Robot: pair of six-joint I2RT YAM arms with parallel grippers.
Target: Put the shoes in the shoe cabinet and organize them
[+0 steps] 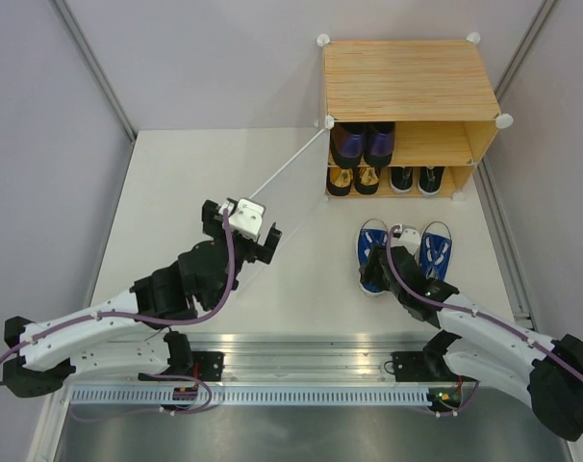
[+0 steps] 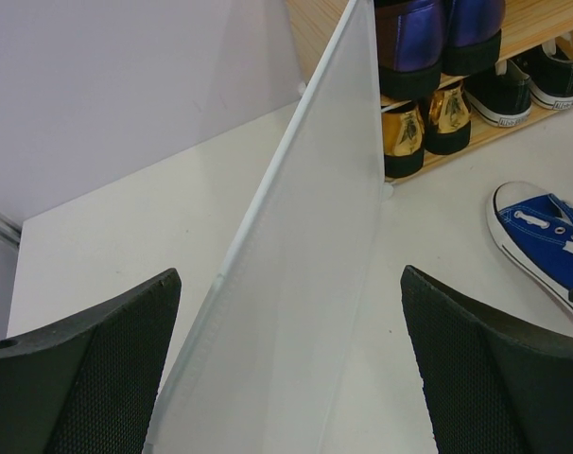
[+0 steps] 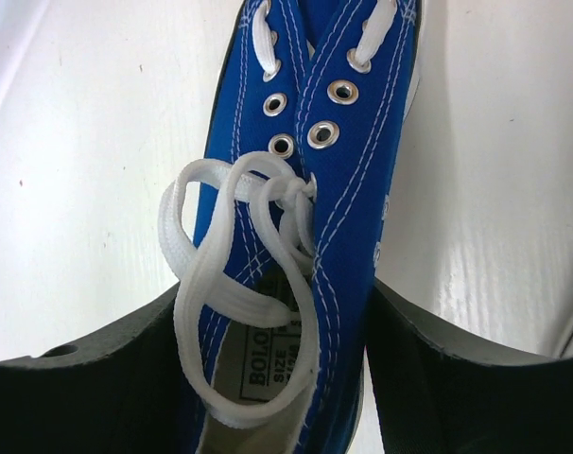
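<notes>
The shoe cabinet (image 1: 407,82) stands at the back right with its white door panel (image 1: 287,164) swung open toward me. Dark purple shoes (image 1: 364,142) sit on the upper shelf. Gold shoes (image 1: 354,179) and black shoes (image 1: 417,179) share the lower one. Two blue sneakers lie on the table in front. My right gripper (image 1: 392,260) is shut on the left blue sneaker (image 3: 343,142), one finger against each side by its laces. The right blue sneaker (image 1: 436,248) lies free beside it. My left gripper (image 2: 291,284) hangs open astride the door panel (image 2: 305,265), apart from it.
Grey walls close in the table on the left, back and right. The open door cuts diagonally across the middle of the table. A metal rail with the arm bases (image 1: 301,366) runs along the near edge.
</notes>
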